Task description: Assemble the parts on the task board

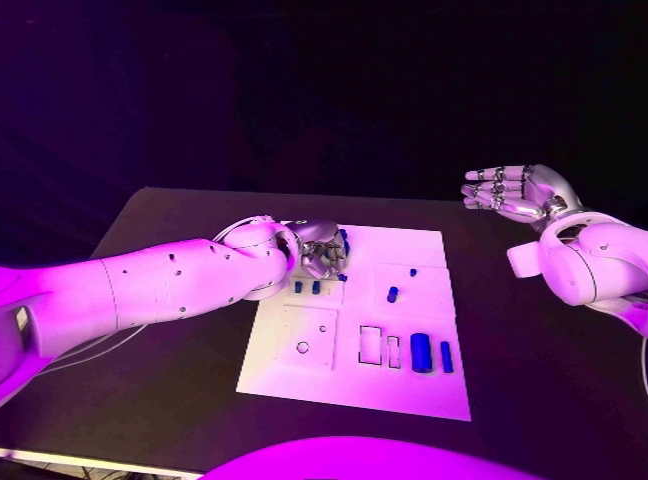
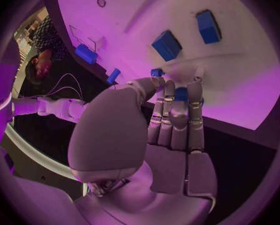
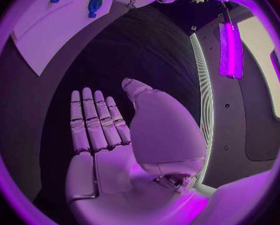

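Parts (image 1: 421, 352) lie scattered on the task board (image 1: 425, 390); left hand (image 1: 318, 250) fingers (image 2: 180, 115) hover over one, right hand (image 1: 519, 192) spread.

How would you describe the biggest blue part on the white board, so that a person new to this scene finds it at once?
Start from the white task board in the middle of the black table. Go to the board's near right corner, beside the empty rectangular outlines. Two upright blue bars stand there side by side: the part you want is the thick blue bar, wider than the slim blue bar to its right.
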`<move>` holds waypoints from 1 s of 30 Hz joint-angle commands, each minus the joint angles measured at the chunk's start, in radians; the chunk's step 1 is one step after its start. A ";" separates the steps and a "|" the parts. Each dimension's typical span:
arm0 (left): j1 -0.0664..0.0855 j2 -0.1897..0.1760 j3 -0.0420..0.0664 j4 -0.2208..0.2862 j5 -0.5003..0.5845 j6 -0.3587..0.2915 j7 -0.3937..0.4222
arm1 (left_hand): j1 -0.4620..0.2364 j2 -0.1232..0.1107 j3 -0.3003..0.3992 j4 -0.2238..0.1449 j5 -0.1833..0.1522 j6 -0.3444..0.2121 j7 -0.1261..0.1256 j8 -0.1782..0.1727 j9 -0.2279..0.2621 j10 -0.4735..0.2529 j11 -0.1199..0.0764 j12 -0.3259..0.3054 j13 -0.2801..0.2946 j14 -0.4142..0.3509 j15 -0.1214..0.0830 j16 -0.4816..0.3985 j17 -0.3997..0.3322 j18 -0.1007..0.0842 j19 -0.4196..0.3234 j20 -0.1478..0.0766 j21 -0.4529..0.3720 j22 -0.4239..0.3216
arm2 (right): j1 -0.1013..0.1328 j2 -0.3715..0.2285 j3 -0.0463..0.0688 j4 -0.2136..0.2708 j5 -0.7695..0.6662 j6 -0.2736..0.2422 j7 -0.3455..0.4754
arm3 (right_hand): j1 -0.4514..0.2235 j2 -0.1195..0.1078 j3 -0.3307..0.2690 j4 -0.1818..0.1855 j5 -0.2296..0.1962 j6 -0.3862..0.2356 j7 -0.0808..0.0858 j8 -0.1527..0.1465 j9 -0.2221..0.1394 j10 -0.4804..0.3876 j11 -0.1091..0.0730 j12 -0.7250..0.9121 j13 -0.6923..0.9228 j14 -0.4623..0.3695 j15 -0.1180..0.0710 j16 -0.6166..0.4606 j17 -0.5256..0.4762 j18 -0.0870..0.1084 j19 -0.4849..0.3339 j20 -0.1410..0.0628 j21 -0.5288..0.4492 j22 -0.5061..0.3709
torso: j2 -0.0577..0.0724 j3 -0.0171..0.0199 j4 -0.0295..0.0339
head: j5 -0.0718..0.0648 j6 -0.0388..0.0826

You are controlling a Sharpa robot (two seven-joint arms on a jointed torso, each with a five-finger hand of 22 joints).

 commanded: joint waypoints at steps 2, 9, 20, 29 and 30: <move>0.001 0.000 0.001 0.002 0.012 0.010 0.005 | -0.014 -0.005 0.003 -0.003 -0.008 0.007 -0.001 -0.001 0.002 0.009 0.001 -0.008 0.002 0.003 -0.002 -0.006 -0.005 0.013 0.004 0.001 0.000 -0.004 | 0.000 -0.001 0.000 0.001 -0.003 0.011 0.013 | 0.000 0.011 0.002 -0.007 -0.002 0.007 0.085 -0.005 -0.001 0.005 -0.004 -0.002 0.000 0.006 0.001 -0.003 -0.002 -0.003 0.001 -0.001 0.004 -0.001 | 0.000 0.0000 -0.0013 | 0.000 0.000; 0.001 -0.001 0.001 0.007 0.008 0.060 -0.002 | -0.083 -0.020 -0.070 0.005 -0.019 -0.055 0.014 -0.041 -0.002 -0.041 0.023 -0.061 0.002 -0.037 0.019 -0.021 -0.058 0.013 -0.021 0.018 -0.036 -0.032 | 0.000 -0.002 0.000 0.002 -0.003 0.012 0.012 | 0.000 0.011 0.002 -0.007 -0.002 0.007 0.085 -0.005 -0.001 0.005 -0.004 -0.002 0.000 0.006 0.001 -0.003 -0.002 -0.003 0.001 -0.001 0.004 -0.001 | 0.000 0.0006 -0.0011 | -0.001 -0.002; 0.001 0.019 0.001 -0.011 -0.036 0.044 -0.020 | -0.043 -0.007 -0.238 0.040 -0.048 -0.091 0.002 -0.014 0.008 -0.162 0.015 0.160 0.139 -0.037 0.014 -0.002 -0.026 0.014 0.003 0.020 -0.082 -0.064 | 0.000 -0.002 0.000 0.004 -0.003 0.011 0.012 | 0.000 0.011 0.002 -0.007 -0.002 0.007 0.085 -0.005 -0.001 0.005 -0.004 -0.002 0.000 0.006 0.001 -0.003 -0.002 -0.003 0.001 -0.001 0.004 -0.001 | 0.001 0.0007 -0.0006 | -0.001 -0.001; 0.001 0.029 0.001 -0.020 -0.054 0.056 -0.029 | 0.014 0.009 -0.210 0.062 -0.043 -0.078 -0.007 0.024 0.012 -0.203 0.007 0.264 0.185 -0.026 0.008 0.004 -0.003 0.015 0.009 0.014 -0.082 -0.062 | 0.000 -0.003 0.000 0.004 -0.003 0.011 0.011 | 0.000 0.012 0.002 -0.008 -0.002 0.010 0.085 -0.006 -0.001 0.006 -0.004 -0.002 0.000 0.006 0.001 -0.003 -0.003 -0.003 0.002 -0.001 0.004 -0.003 | 0.001 -0.0002 -0.0007 | -0.002 -0.002; 0.001 0.030 0.001 -0.021 -0.055 0.059 -0.029 | 0.019 0.010 -0.204 0.062 -0.043 -0.075 -0.008 0.027 0.012 -0.204 0.006 0.269 0.187 -0.025 0.007 0.005 -0.001 0.015 0.009 0.013 -0.081 -0.061 | 0.000 -0.003 0.000 0.004 -0.003 0.011 0.011 | 0.000 0.012 0.002 -0.008 -0.002 0.010 0.085 -0.006 -0.001 0.006 -0.004 -0.002 0.000 0.006 0.001 -0.003 -0.003 -0.003 0.002 -0.001 0.004 -0.003 | 0.001 -0.0002 -0.0005 | -0.002 -0.002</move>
